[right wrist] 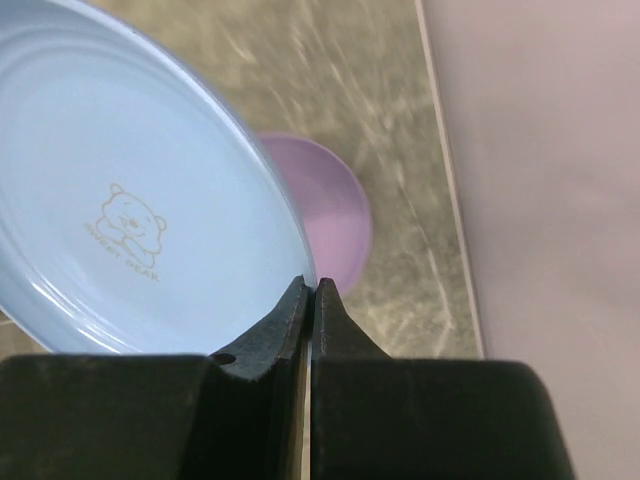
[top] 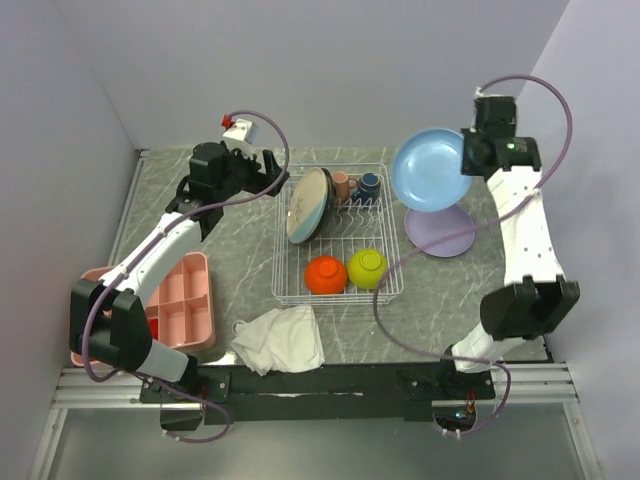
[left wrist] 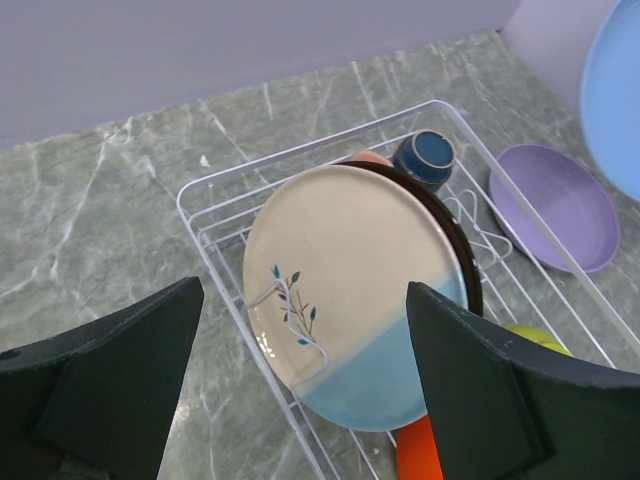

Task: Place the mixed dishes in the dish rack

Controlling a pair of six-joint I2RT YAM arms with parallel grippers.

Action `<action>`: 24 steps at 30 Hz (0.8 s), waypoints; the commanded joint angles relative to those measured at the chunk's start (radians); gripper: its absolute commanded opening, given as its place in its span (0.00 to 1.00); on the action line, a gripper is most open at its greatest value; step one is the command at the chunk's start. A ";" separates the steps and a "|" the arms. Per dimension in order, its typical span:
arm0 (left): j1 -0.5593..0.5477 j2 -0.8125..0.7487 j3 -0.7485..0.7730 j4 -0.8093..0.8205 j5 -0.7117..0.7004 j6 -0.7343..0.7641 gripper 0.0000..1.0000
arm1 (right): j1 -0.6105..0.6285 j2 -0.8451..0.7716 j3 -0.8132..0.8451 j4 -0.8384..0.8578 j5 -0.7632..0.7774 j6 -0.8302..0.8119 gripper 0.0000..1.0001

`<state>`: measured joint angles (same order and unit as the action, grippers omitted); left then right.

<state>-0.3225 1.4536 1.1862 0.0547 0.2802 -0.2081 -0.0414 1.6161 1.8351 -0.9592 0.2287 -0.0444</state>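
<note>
Round light-blue plate [right wrist: 130,200] pinched at rim by right gripper [right wrist: 312,290], near right edge of bench [top: 240,270]; to be lowered edge-on between free prongs of white wire dish rack [top: 345,232]. Left gripper [left wrist: 305,300] spread.

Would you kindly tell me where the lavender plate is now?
In the top view, the lavender plate lies flat on the table just right of the dish rack, partly beneath the light-blue plate pinched by the fingers of the right gripper.

The table [top: 240,250] is showing a matt grey marbled finish; the rack [top: 345,240] is showing thin white coated wire; the cream plate [left wrist: 350,290] is gleaming, glossy glazed; the blue plate [right wrist: 150,200] is looking smooth; the cloth [top: 280,338] is looking soft, creased
</note>
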 commanded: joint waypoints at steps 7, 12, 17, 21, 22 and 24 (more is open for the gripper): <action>-0.016 -0.087 -0.066 0.054 -0.110 -0.031 0.89 | 0.334 -0.039 0.098 0.010 0.546 0.256 0.00; -0.015 -0.165 -0.125 0.042 -0.118 -0.037 0.90 | 0.443 -0.007 0.116 0.000 0.575 0.287 0.00; 0.006 -0.234 -0.172 0.027 -0.122 -0.040 0.90 | 0.555 0.060 0.128 -0.044 0.650 0.371 0.00; 0.031 -0.272 -0.206 0.022 -0.121 -0.047 0.90 | 0.571 0.131 0.153 -0.087 0.664 0.426 0.00; 0.042 -0.288 -0.211 0.023 -0.121 -0.050 0.90 | 0.575 0.140 0.156 -0.093 0.670 0.436 0.00; 0.049 -0.300 -0.227 0.028 -0.118 -0.056 0.90 | 0.580 0.168 0.161 -0.108 0.690 0.471 0.00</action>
<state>-0.2928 1.1984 0.9825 0.0620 0.1673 -0.2352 0.5365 1.7542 1.9343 -1.0447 0.8242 0.3241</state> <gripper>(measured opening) 0.897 0.023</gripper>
